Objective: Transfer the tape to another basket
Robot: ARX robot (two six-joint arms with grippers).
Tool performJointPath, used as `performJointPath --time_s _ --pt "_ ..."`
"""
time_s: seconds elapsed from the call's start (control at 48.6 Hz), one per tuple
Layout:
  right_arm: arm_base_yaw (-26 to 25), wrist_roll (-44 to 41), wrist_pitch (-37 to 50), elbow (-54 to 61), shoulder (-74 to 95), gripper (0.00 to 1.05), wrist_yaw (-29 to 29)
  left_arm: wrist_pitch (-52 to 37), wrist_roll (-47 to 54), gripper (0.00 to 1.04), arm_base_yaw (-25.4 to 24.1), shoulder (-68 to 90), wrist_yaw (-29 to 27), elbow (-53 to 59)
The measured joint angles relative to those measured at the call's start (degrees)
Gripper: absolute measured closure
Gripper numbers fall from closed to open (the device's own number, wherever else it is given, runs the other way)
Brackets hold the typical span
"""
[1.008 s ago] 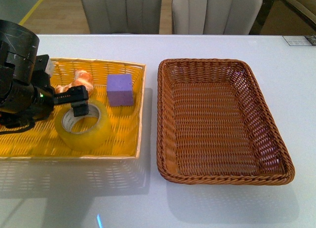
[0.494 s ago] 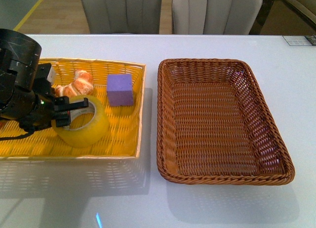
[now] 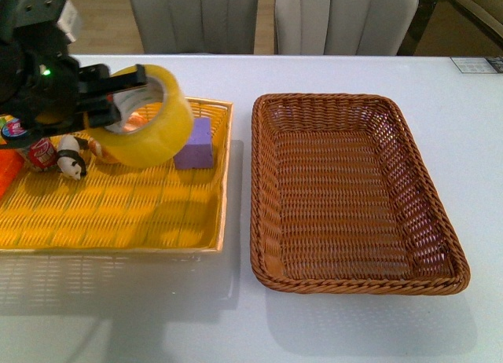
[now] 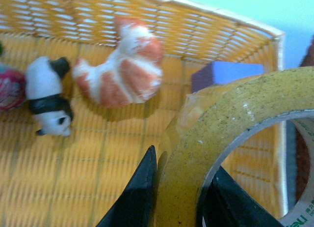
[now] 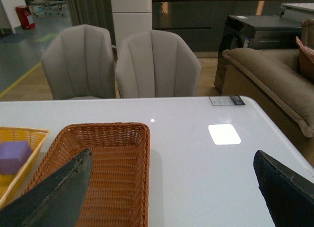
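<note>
My left gripper (image 3: 118, 104) is shut on the tape (image 3: 153, 127), a wide yellowish roll, and holds it tilted in the air above the yellow basket (image 3: 118, 214). In the left wrist view the two black fingers pinch the roll's wall (image 4: 191, 153), one inside the ring and one outside. The dark brown wicker basket (image 3: 357, 280) stands to the right, with nothing in it. It also shows in the right wrist view (image 5: 105, 133). My right gripper (image 5: 171, 187) is open wide above the white table, beside the brown basket, out of the front view.
The yellow basket holds a purple cube (image 3: 196, 147), a croissant (image 4: 125, 70), a panda figure (image 3: 69, 163) and a red item (image 3: 41, 153). Two grey chairs (image 3: 267, 17) stand behind the white table (image 3: 236, 331).
My left gripper has lifted the tape out of the yellow basket and carried it up and a little right. The panda and red item now show.
</note>
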State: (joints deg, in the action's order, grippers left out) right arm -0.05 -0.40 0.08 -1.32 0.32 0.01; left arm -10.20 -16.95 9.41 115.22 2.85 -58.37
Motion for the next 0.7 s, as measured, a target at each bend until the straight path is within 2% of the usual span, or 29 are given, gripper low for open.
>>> performJointPath --time_s 0.309,0.7 --pt "0.00 -0.02 0.00 0.00 0.00 0.09 0.00 7.58 -2.75 0.88 12.76 4.96 0.90 -13.00" --pt "0.00 0.00 0.00 0.00 0.00 0.09 0.00 10.23 -5.07 0.88 21.09 10.49 2.34 -18.27"
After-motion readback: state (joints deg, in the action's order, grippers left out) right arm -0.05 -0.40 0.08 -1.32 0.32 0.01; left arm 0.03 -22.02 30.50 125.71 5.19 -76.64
